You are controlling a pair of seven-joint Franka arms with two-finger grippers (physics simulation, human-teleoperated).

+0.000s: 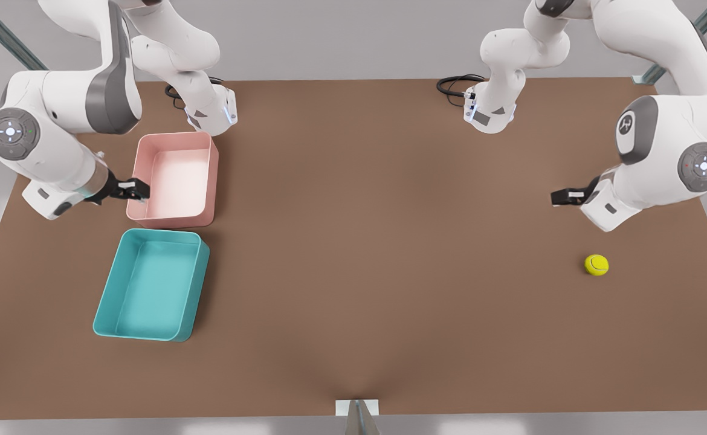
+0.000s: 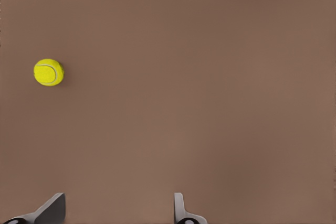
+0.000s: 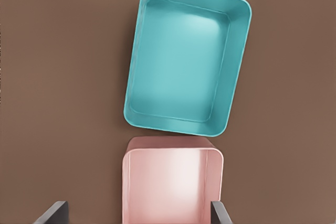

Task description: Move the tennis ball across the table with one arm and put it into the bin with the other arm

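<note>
The flat brown desk (image 1: 353, 241) looks matt. The teal rectangular plastic bin (image 1: 107, 302) and pink plastic tray (image 1: 211, 175) look smooth, faintly glossy. The yellow-green tennis ball (image 1: 596, 264) looks matt.

Bright, even, soft overhead light. The brown bench (image 1: 390, 241) shows no glare. Faint, blurred shadows sit close beside the teal bin (image 1: 151, 284), pink tray (image 1: 175, 178) and tennis ball (image 1: 596, 264). Edges look slightly soft throughout.

Both arms' upper links run out of frame at 12 o'clock in the front view; the pink tray (image 3: 172, 184) is cut off at the right wrist view's edge.
</note>
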